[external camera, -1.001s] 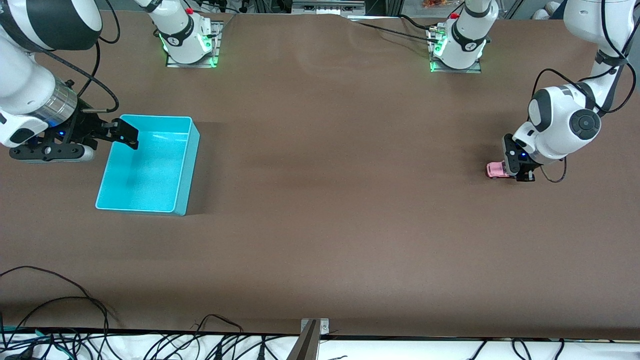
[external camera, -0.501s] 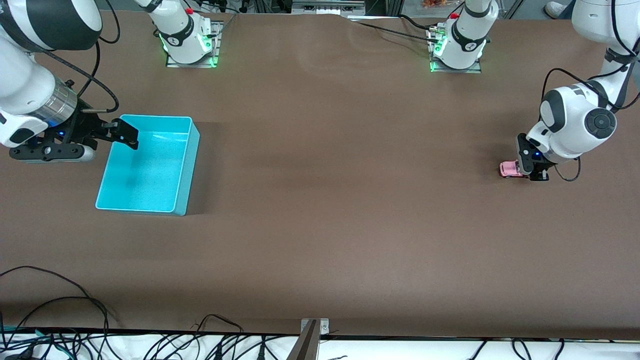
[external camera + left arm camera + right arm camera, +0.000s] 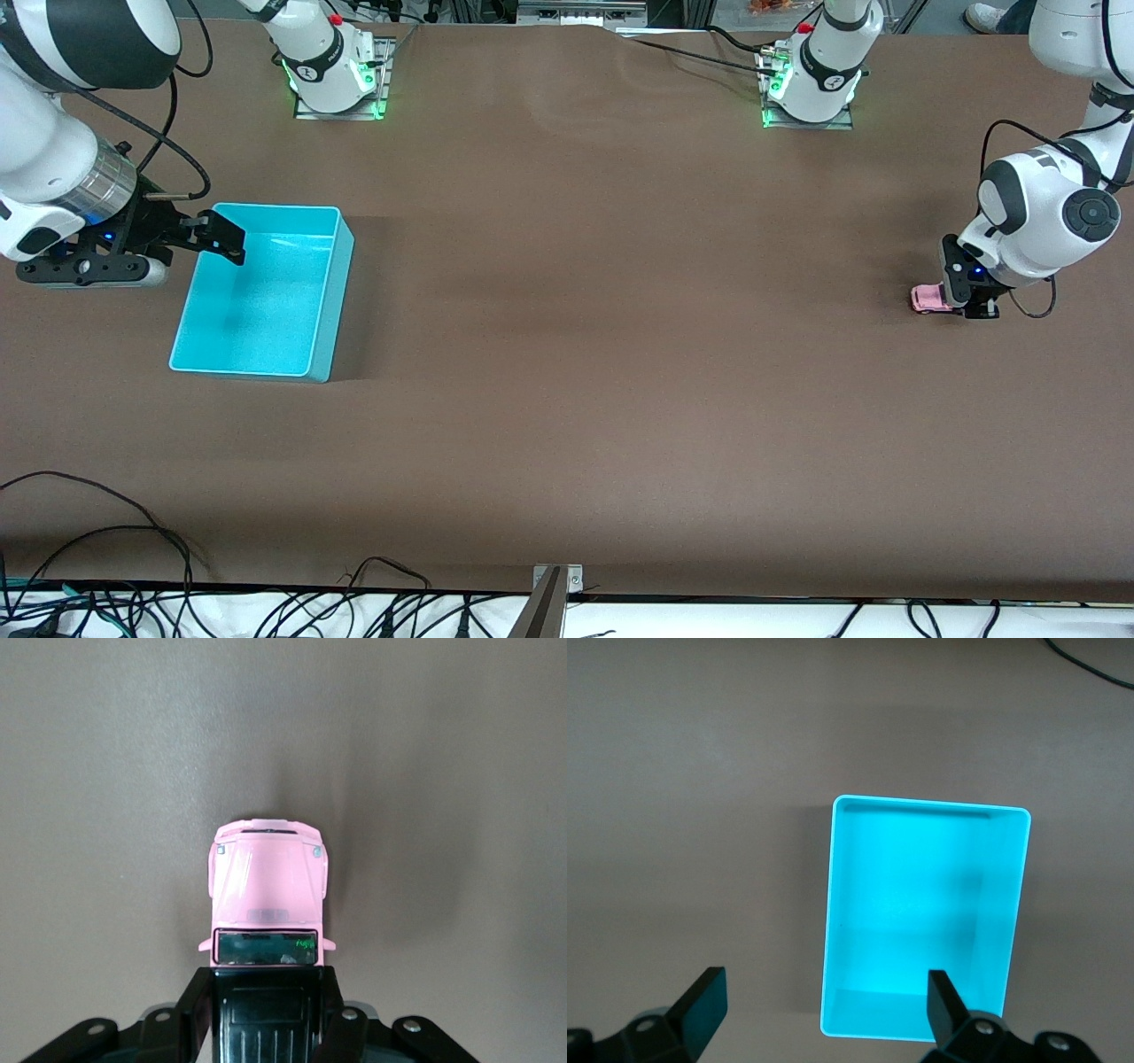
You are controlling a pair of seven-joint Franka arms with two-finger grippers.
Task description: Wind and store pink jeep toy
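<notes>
Left tool [image 3: 961,299] clamped on pink jeep toy [image 3: 928,299] at table level; right tool [image 3: 217,237] spread apart over cyan bin [image 3: 330,292].

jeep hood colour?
Pink; the pink jeep toy has a black roof. Clearest in the left wrist view.

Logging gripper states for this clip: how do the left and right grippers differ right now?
The left gripper is shut on the pink jeep toy, low at the left arm's end of the table; the right gripper is open and holds nothing. The left is busy with the toy; the right waits over the cyan bin. Both have black fingers.
</notes>
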